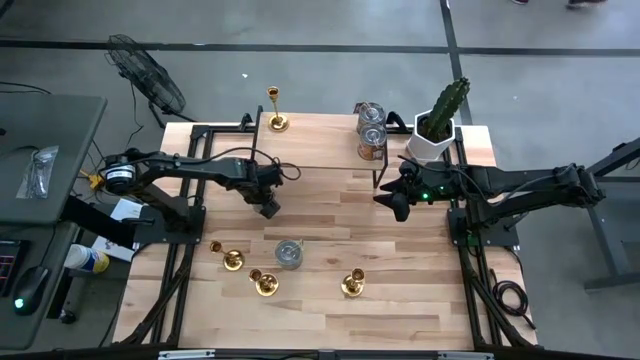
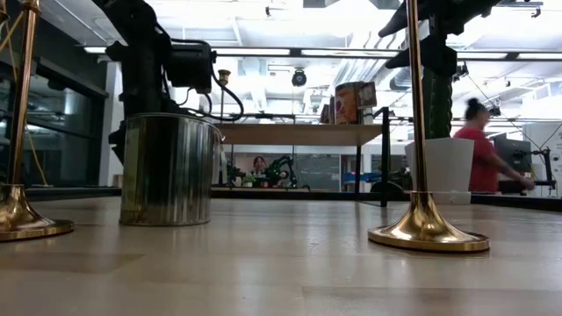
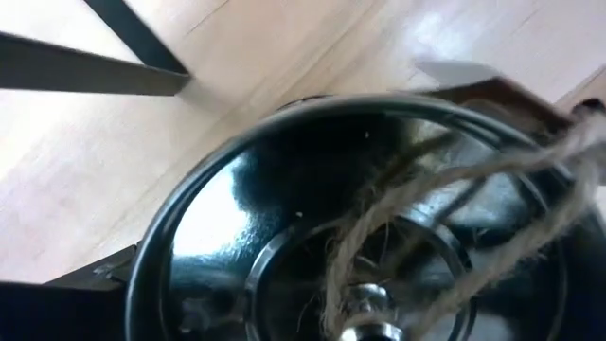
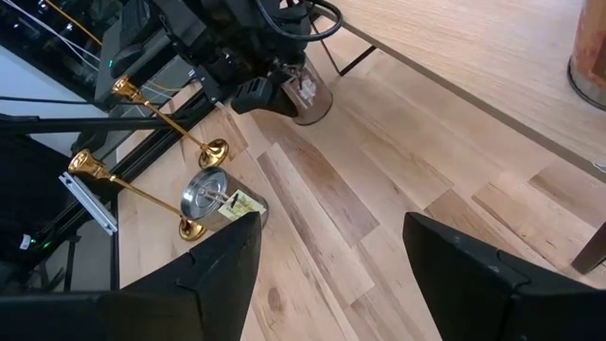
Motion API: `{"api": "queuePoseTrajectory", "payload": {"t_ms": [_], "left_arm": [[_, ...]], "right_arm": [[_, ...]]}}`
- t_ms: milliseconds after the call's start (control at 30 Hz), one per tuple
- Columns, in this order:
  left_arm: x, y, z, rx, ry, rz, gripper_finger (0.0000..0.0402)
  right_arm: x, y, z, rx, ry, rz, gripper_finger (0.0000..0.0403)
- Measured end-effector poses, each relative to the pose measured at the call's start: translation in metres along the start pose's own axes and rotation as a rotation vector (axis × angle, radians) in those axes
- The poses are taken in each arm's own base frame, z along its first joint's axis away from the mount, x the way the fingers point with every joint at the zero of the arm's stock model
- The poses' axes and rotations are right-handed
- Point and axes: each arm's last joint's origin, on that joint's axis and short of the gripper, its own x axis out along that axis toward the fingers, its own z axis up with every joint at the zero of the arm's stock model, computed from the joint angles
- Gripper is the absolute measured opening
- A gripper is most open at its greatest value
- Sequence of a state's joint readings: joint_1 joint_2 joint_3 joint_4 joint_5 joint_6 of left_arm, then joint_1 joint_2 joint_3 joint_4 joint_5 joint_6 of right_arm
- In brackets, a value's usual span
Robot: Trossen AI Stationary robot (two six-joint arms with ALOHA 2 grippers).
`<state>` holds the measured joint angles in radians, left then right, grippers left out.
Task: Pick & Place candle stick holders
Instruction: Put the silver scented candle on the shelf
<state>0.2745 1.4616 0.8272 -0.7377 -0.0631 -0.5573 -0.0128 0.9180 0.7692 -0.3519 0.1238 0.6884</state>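
**A:** Start at the left edge. What room is there?

**B:** The butcher-block table [image 1: 320, 330] is pale wood in long planks, with black frame rails down both sides. The left gripper [image 1: 268, 205] hangs over the left-centre, jaws spread wide around a small tin [image 4: 311, 102]. The tin has a shiny rim and a dark inside, and rough twine crosses its mouth. There is bare wood all around it.

**A:** And the candle stick holders?

**B:** All four are polished brass, with a flared round base, a thin stem and a little cup. One [image 1: 276, 110] stands alone at the far edge, left of centre. The other three stand along the near side: one [image 1: 233, 260] on the left, a second [image 1: 265, 283] just beside it, and a third [image 1: 352, 285] off to the right. Neither gripper touches any of them.

**A:** Anything between them?

**B:** A silver-topped can [image 1: 289, 253] stands upright between the second and the third holder, closer to the second.

**A:** What about the right side?

**B:** The right gripper [image 4: 331, 223] hovers right of centre, its fingers parted with nothing between them. Behind it, at the far edge, are two cans [image 1: 371, 130] and a cactus in a white pot [image 1: 440, 125]. The near right corner is open wood.
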Motion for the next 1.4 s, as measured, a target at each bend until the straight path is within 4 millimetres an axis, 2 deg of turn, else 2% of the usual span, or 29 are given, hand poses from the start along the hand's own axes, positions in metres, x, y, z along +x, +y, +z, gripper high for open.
{"api": "queuePoseTrajectory", "payload": {"t_ms": [133,267,800,1033,1400], "left_arm": [[0.000,0.000,0.002,-0.007,-0.028,0.013,0.0378],[0.000,0.000,0.002,-0.009,-0.027,0.015,0.0355],[0.000,0.001,0.001,-0.007,-0.016,0.019,0.0354],[-0.015,0.005,-0.006,0.024,-0.008,0.006,0.0354],[-0.045,0.007,-0.022,0.057,-0.021,-0.123,0.0354]], "right_arm": [[0.000,0.000,0.000,0.000,0.000,0.000,0.0252],[0.000,0.000,0.000,0.000,0.000,0.000,0.0252],[0.000,0.000,0.000,-0.004,0.003,-0.002,0.0252],[0.000,-0.001,-0.001,-0.005,0.013,-0.007,0.0252],[0.000,-0.002,-0.002,-0.007,0.023,-0.014,0.0252]]}}
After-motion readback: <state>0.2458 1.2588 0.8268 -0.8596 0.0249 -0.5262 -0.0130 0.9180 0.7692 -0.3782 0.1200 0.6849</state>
